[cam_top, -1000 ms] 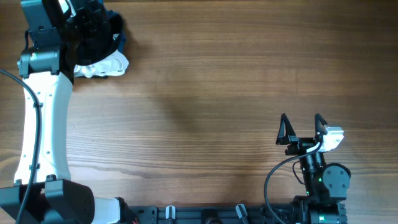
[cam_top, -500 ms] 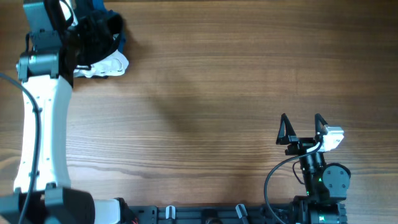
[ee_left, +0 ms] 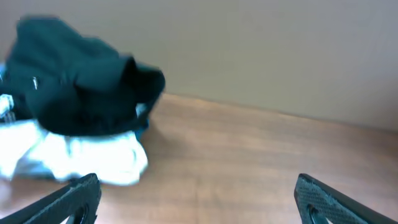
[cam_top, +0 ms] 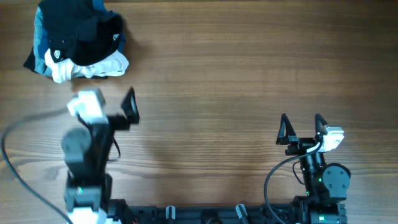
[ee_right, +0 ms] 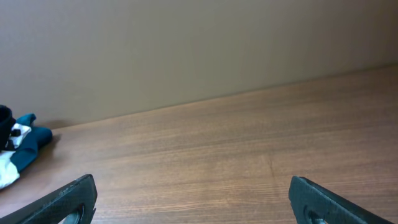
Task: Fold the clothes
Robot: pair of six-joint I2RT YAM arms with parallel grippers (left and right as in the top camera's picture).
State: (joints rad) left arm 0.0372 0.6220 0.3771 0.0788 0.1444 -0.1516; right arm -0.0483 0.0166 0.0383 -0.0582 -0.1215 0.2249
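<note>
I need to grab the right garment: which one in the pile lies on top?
The black shirt: dark and collared, it drapes over the white and blue garments beneath it.

No legible text, number or brand appears in any view. The small white logo (cam_top: 57, 53) on the black shirt (cam_top: 87, 28) is a mark too small to read.

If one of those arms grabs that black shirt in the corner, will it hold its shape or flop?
Likely flop: the black shirt lies crumpled in soft folds, so it would probably drape when lifted. It sits atop the white garments, so a pull might drag those along.
</note>
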